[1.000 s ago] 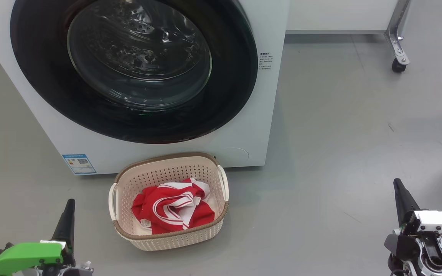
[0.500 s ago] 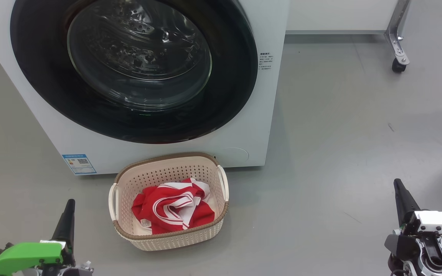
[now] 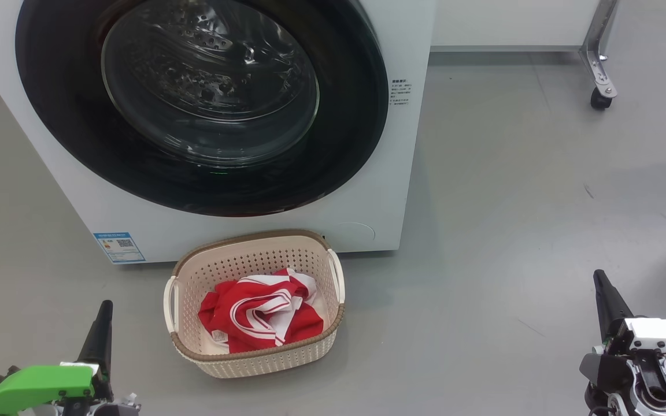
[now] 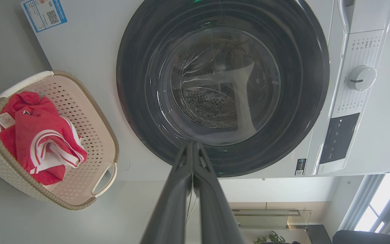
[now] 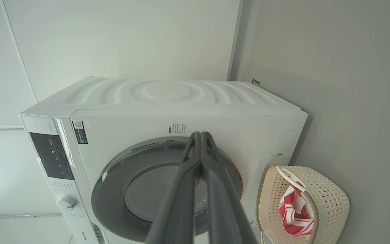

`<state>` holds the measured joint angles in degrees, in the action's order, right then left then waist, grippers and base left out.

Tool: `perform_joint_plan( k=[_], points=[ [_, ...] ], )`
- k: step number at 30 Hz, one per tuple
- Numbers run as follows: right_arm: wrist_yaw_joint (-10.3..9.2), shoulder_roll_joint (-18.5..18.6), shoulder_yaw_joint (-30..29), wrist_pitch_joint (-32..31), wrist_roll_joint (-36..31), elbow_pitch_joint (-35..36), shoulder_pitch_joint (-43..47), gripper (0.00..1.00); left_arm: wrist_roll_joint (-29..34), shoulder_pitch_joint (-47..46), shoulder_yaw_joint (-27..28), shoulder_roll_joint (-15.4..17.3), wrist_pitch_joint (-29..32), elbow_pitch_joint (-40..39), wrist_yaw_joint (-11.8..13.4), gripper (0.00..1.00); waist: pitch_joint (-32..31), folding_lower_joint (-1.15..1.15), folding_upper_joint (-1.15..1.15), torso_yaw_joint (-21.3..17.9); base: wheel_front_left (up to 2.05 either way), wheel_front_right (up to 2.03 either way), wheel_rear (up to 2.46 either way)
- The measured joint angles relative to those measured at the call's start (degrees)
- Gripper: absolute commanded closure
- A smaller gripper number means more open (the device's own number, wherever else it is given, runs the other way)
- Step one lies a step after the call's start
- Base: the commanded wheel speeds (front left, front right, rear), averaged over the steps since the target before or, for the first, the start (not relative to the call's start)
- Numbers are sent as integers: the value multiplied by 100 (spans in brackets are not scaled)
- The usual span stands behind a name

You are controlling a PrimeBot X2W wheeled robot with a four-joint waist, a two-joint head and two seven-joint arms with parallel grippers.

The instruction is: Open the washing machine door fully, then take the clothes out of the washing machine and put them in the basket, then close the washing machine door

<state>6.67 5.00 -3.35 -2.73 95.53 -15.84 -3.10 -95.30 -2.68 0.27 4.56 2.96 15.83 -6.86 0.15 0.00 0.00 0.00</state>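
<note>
The white washing machine (image 3: 367,173) stands ahead with its round black-rimmed door (image 3: 206,104) lying flat against the front, closed. On the floor before it sits the cream basket (image 3: 333,329), holding the red clothes (image 3: 261,318) with white stripes. My left gripper (image 3: 103,306) is low at the left, shut and holding nothing, well short of the basket. Far off at the lower right, my right gripper (image 3: 599,276) is also shut and holds nothing. The left wrist view shows the door (image 4: 222,84), the basket (image 4: 80,112) and the clothes (image 4: 39,135); the right wrist view shows the machine (image 5: 168,101) and basket (image 5: 330,196).
A metal frame leg on a black caster (image 3: 599,98) stands at the far right on the grey floor. A white cabinet base (image 3: 512,23) runs behind the machine's right side. A small blue label (image 3: 118,247) marks the machine's lower left corner.
</note>
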Motion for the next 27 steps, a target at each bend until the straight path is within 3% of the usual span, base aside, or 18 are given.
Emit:
perform_joint_plan(
  k=[27],
  points=[
    [27, -2, -14, -8, 0, -22, -3, 100, 0, -6, 18, -1, 1, 11, -1, 100, -1, 0, 0, 0, 0, 0, 0]
  ],
)
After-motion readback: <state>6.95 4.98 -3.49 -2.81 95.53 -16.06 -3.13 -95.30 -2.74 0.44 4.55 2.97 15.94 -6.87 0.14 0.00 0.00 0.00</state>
